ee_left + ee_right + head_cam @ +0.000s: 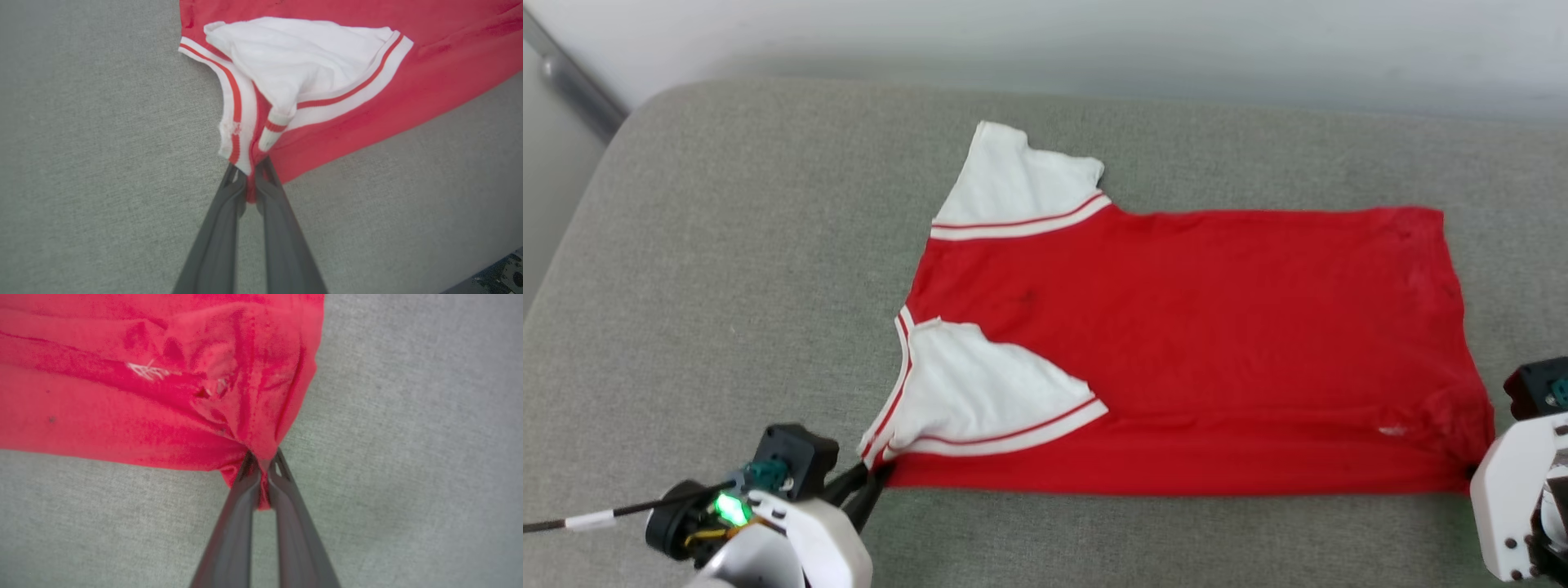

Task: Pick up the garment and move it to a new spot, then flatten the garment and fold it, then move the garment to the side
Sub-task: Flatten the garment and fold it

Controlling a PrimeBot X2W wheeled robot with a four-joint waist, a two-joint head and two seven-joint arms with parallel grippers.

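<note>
The garment (pixel 1192 343) lies spread flat, and the grey cushion (pixel 727 286) is under all of it. One white sleeve (pixel 1013 180) sticks out from the garment's far edge. The other sleeve (pixel 980 392) is folded inward on the garment's red body. The left gripper (pixel 250 173) is at the garment's near corner on the sleeve end, with its jaws clamped on the striped trim (pixel 235 122) there. The right gripper (pixel 263 459) is at the near corner on the hem end, with its jaws closed tight on a pinch of red cloth.
</note>
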